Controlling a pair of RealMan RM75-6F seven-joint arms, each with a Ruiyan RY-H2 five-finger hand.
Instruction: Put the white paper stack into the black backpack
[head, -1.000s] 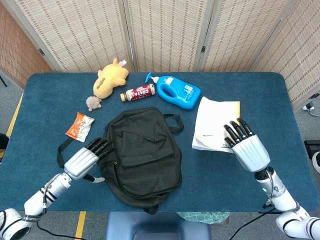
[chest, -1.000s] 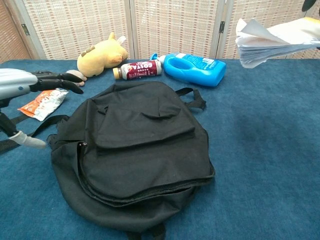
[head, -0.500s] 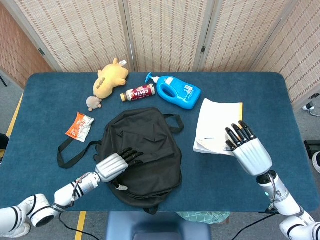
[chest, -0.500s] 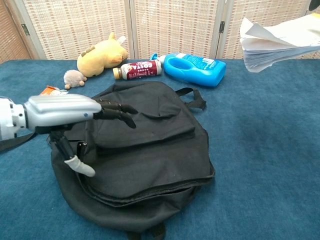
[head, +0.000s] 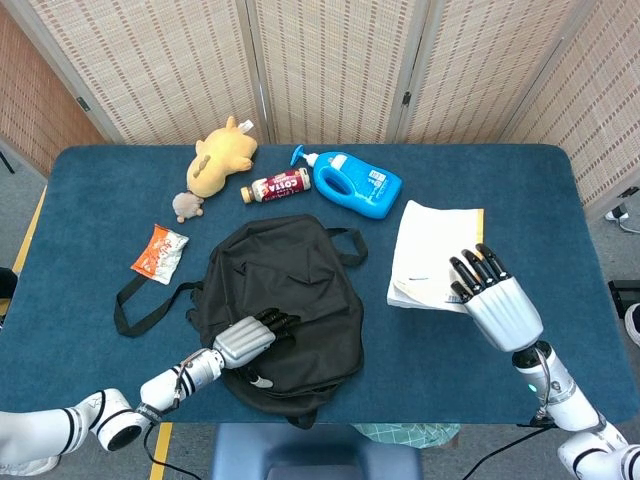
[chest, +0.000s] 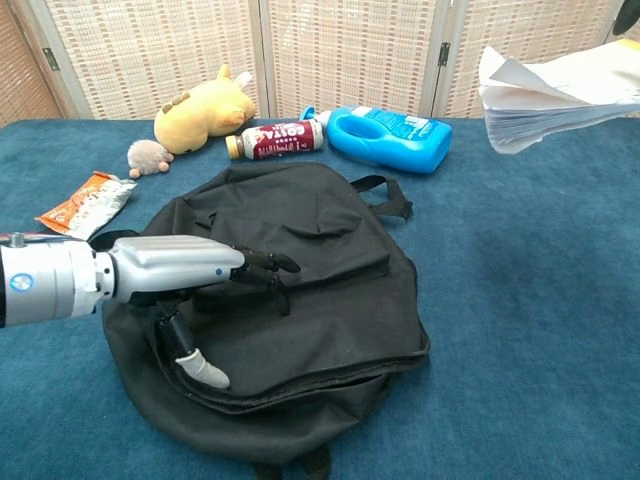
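Holding the white paper stack (head: 432, 252) off the blue desk (head: 90, 190), the right hand (head: 492, 300) has its fingers (head: 478, 268) on top of the near edge of the sheets; in the chest view the stack (chest: 550, 98) hangs in the air at the upper right, fanned and sagging a little, well apart from the black backpack (head: 290, 300). The backpack lies flat at the middle of the desk, its flap down and the zip line along its near side showing only a narrow dark gap. The left hand (chest: 190, 272) rests on the bag's front panel, fingers (chest: 262, 266) stretched forward and close together, thumb hanging toward the zip, grasping nothing.

By my reading, the step in hand is opening the bag: the paper is already lifted and waits. The next move calls for the left hand to catch the flap or zip edge and pull the mouth wide enough for loose sheets, which would likely buckle against a tight opening.

Behind the backpack lie a yellow plush toy (head: 221, 158), a small grey plush ball (head: 185, 205), a dark red drink bottle (head: 279, 185) and a blue detergent bottle (head: 357, 183); an orange snack packet (head: 160, 251) sits to the left. None blocks the way between stack and bag; the closed flap does.
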